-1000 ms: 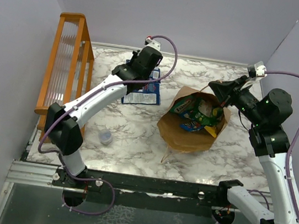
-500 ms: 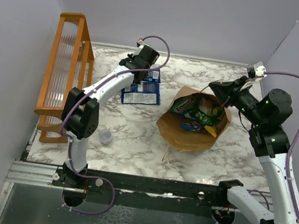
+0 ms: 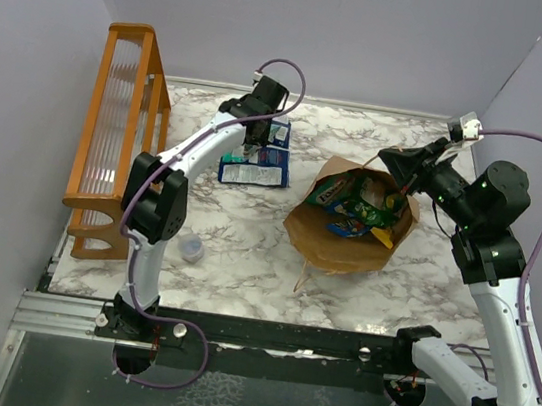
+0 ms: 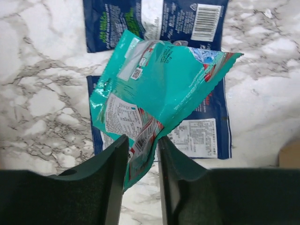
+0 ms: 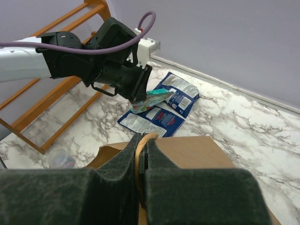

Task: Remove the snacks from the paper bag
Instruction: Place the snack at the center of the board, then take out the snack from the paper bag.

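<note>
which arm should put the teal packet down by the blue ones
Left. The left gripper pinches the teal packet right above the dark blue packets; the right gripper is shut on the handle of the paper bag.

Two packets lie on the table between the rack and the paper bag.
</note>
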You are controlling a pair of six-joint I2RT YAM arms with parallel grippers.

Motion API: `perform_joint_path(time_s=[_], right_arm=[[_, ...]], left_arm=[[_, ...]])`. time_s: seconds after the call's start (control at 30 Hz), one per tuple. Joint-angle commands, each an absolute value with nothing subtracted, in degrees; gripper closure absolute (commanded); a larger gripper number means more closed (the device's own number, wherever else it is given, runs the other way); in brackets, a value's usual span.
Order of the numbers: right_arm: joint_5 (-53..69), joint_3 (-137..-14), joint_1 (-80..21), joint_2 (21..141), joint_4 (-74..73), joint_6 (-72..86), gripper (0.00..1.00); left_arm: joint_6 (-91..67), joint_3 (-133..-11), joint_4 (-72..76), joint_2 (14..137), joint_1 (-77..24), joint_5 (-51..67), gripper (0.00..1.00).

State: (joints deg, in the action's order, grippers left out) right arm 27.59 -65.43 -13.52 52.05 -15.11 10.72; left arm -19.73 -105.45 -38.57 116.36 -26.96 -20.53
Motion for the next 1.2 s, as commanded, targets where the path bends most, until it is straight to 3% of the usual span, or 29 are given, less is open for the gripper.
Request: perform_joint_path(time_s=[0.0,0.07,0.17,0.67,0.93,1.17], right_arm=[[26.9,-66.7,-13.5,51.2,-14.3,10.5,0.99],[26.8,-66.3,-13.5,51.0,-13.9,10.6,0.99],[26.7,-65.7,-13.5,50.7,-13.6,10.7,0.99],[28.9,-65.1,-13.5,50.5,-12.9,11.8,0.99],[30.5,-64.6,-13.5,51.2,-11.9,12.7,0.99],[30.0,-65.0,-13.5,51.1,-12.5,12.3,0.99]], left_arm=[[-20.6,-104.5,-36.7,110.7,-25.7,-10.3,0.58],[-20.0,-102.4,-35.1,106.6,-25.5,-6.9,0.44],[-19.9,-98.6,-32.6,100.1,-25.4,-2.0,0.37],[-32.9,-71.7,-8.7,66.5,-28.7,18.8,0.34],[-30.6,-67.1,-5.9,62.8,-46.7,8.5,0.42],[-22.1,-64.0,-2.4,64.8,-67.3,-14.0,0.45]])
